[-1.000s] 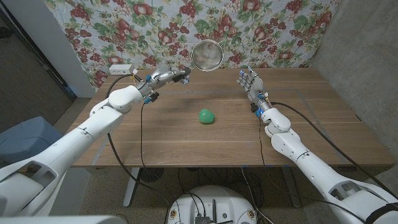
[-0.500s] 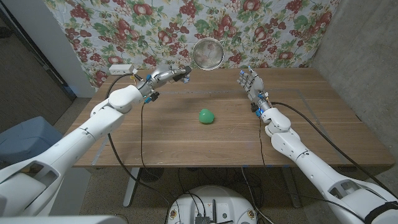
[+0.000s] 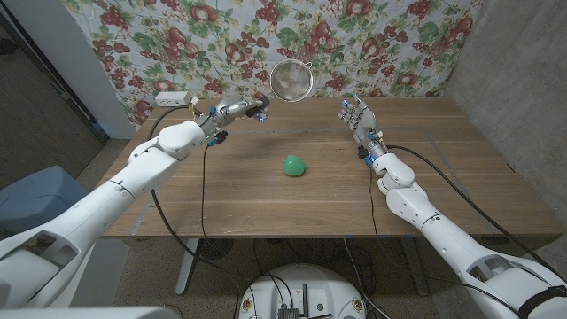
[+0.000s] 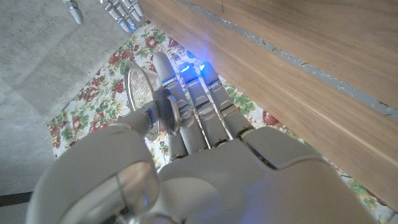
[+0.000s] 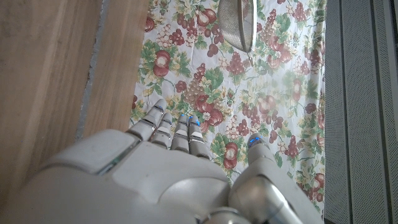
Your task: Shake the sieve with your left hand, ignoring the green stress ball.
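Note:
My left hand (image 3: 237, 108) holds the handle of a round metal sieve (image 3: 293, 78), raised above the table's far edge in front of the flowered cloth. In the left wrist view the sieve (image 4: 140, 90) stands beyond my left hand (image 4: 186, 155), its handle pinched between thumb and fingers. A green stress ball (image 3: 294, 166) lies on the wooden table (image 3: 221, 190) near the middle, untouched. My right hand (image 3: 359, 122) stands over the far right of the table with fingers apart, holding nothing. The right wrist view shows the sieve (image 5: 237, 25) past my right hand (image 5: 180, 168).
A white box (image 3: 172, 98) sits at the table's far left corner. Cables run along both arms over the table. The flowered cloth (image 3: 390, 35) hangs close behind the far edge. A blue bin (image 3: 40, 190) stands on the floor at the left.
The sieve has shifted slightly left in my left hand. The right hand and the green ball have stayed put.

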Robot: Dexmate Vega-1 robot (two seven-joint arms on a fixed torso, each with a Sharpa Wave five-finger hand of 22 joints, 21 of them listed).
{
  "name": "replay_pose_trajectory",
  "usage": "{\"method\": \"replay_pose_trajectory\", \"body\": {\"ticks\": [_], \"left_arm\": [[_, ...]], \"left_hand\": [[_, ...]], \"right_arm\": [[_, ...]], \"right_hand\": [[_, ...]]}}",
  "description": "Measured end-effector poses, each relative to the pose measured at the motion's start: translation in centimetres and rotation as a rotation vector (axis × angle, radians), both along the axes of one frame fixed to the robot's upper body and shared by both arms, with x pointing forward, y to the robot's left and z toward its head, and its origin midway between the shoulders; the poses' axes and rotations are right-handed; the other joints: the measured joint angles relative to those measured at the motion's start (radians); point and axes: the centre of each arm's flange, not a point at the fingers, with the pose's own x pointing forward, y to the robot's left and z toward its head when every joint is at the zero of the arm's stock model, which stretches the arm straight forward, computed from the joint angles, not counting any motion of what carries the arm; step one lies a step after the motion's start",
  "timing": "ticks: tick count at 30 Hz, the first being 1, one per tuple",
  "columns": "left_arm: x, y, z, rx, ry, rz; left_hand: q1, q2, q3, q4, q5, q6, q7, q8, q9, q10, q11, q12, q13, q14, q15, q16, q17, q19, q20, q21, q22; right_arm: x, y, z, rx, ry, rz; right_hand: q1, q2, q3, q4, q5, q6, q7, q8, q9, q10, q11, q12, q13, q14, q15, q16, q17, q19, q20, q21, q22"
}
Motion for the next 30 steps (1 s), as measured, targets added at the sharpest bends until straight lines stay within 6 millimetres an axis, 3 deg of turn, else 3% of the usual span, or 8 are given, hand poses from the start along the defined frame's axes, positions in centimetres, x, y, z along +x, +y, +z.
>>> {"method": "replay_pose_trajectory", "body": {"ticks": [9,10,13,14,30], "left_arm": [[1.2,1.1,-1.6,-0.045,0.183,0.105],[0.7,0.7,-0.5,-0.040,0.178,0.103],[1.1,1.2,-1.5,-0.052,0.240,0.133],[0.8,0.8,-0.6,-0.046,0.236,0.131],[0.9,1.0,-0.8,-0.042,0.313,0.158]], "left_hand": [[-0.001,0.001,0.004,-0.004,0.000,0.009,0.009,0.000,-0.003,0.000,0.000,0.000,-0.009,0.008,-0.003,0.000,0.000,0.011,0.000,0.008,0.000],[-0.001,0.001,0.004,-0.004,0.000,0.009,0.009,0.000,-0.003,0.000,0.000,0.000,-0.009,0.009,-0.002,0.000,0.000,0.011,0.000,0.008,0.000],[-0.002,0.002,0.004,-0.004,0.000,0.009,0.009,0.000,-0.003,0.000,0.000,0.000,-0.009,0.009,-0.002,0.002,0.000,0.011,0.000,0.008,0.000],[-0.002,0.002,0.004,-0.004,0.000,0.009,0.009,0.000,-0.003,0.000,0.000,0.000,-0.009,0.009,-0.002,0.002,0.000,0.011,0.000,0.008,0.000],[-0.002,0.002,0.008,-0.008,-0.001,0.014,0.014,-0.001,-0.003,0.004,0.004,0.000,-0.014,0.009,-0.002,0.002,-0.003,0.011,0.000,0.014,0.000]], "right_arm": [[0.0,-0.1,0.0,0.000,0.000,0.000],[0.0,-0.1,0.0,0.000,0.000,0.000],[0.0,-0.1,0.1,0.000,-0.001,0.000],[0.0,-0.1,0.1,0.000,0.000,0.000],[0.2,0.1,0.2,-0.001,0.002,0.000]], "right_hand": [[0.000,0.000,0.000,0.000,0.000,0.000,0.000,0.000,0.000,0.000,0.000,0.000,0.000,0.000,0.000,0.000,0.000,0.002,0.002,-0.007,0.000],[0.000,0.000,0.000,0.000,0.000,0.000,0.000,0.000,-0.001,0.000,0.000,0.000,0.000,0.000,0.000,0.000,0.000,0.004,0.004,-0.008,0.000],[0.000,0.000,0.000,0.000,0.000,0.000,0.000,0.000,-0.001,0.000,0.000,0.000,0.000,0.000,0.000,0.000,0.000,0.007,0.007,-0.008,0.000],[0.000,0.000,0.000,0.000,0.000,0.000,0.000,0.000,0.000,0.000,0.000,0.000,0.000,0.000,0.000,0.000,0.000,0.007,0.007,-0.008,0.000],[0.000,0.000,0.000,0.000,0.000,0.000,0.000,0.000,0.000,0.000,0.000,0.000,0.000,0.000,0.000,0.000,-0.005,0.007,0.007,-0.015,0.000]]}}
